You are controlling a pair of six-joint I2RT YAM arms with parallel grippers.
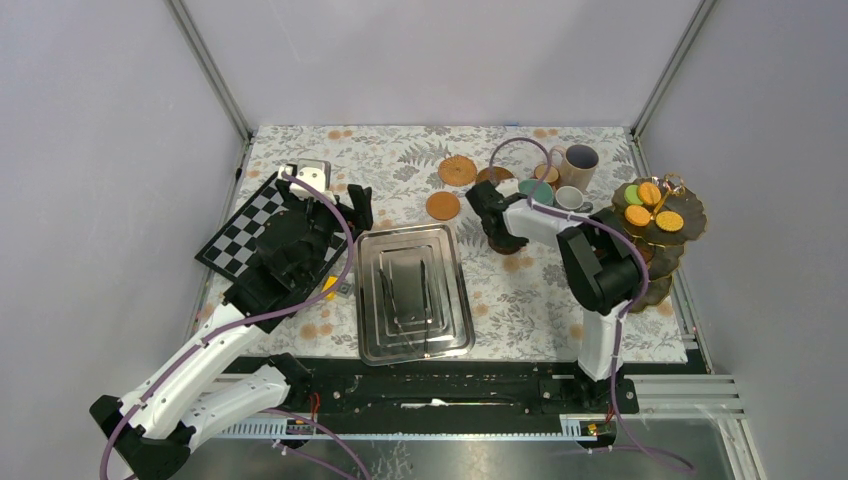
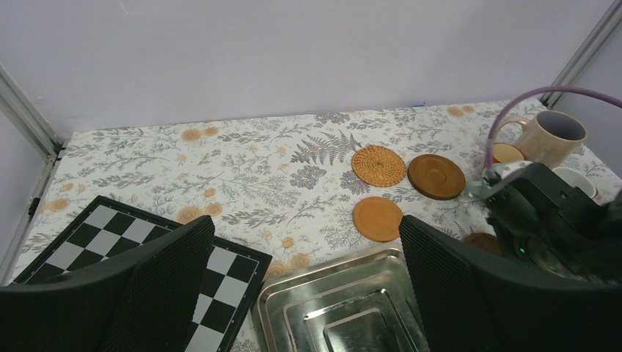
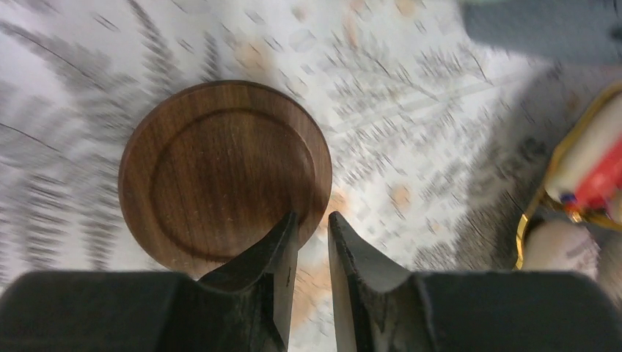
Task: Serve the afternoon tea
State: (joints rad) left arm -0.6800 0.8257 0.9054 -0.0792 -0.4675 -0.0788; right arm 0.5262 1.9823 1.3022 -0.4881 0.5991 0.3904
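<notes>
My right gripper [image 1: 487,222] hangs low over the cloth left of the mugs. In the right wrist view its jaws [image 3: 313,220] are nearly together with a narrow gap that holds nothing. Its left fingertip [image 3: 282,238] overlaps the near rim of a dark wooden coaster [image 3: 224,169]. That coaster looks sharp while the cloth is blurred. A woven coaster [image 1: 456,170], an orange-brown coaster [image 1: 443,206] and another dark coaster [image 1: 493,177] lie flat. Beige [image 1: 578,160], teal [image 1: 537,190], grey [image 1: 570,197] and small orange [image 1: 547,172] mugs stand together. My left gripper [image 1: 335,200] is wide open and empty.
The three-tier stand [image 1: 690,235] at the right edge carries orange biscuits [image 1: 650,192] and other pastries. The steel tray [image 1: 462,300] lies in the middle front. The chessboard [image 1: 240,235] lies at the left under my left arm. Cage walls stand on three sides.
</notes>
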